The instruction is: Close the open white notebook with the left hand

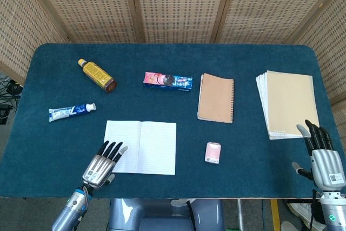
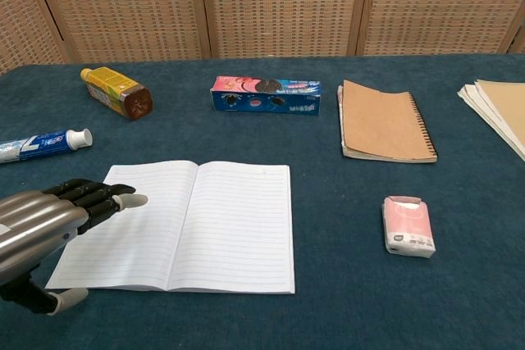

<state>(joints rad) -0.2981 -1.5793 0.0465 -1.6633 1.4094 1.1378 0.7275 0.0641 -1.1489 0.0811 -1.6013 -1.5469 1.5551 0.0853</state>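
The white notebook (image 1: pixel 141 147) (image 2: pixel 189 223) lies open and flat near the table's front edge, lined pages up. My left hand (image 1: pixel 100 164) (image 2: pixel 45 231) is at the left page's front left corner, open, fingers stretched out toward the page and thumb apart below it. Whether it touches the paper I cannot tell. My right hand (image 1: pixel 320 154) is open at the front right of the table, beside the stack of papers, holding nothing; the chest view does not show it.
A toothpaste tube (image 1: pixel 72 111) and a yellow bottle (image 1: pixel 97 75) lie left of the notebook. Behind it are a cookie pack (image 1: pixel 168 81) and a brown spiral notebook (image 1: pixel 216 98). A pink tissue pack (image 1: pixel 213 152) sits to the right, a paper stack (image 1: pixel 288 102) far right.
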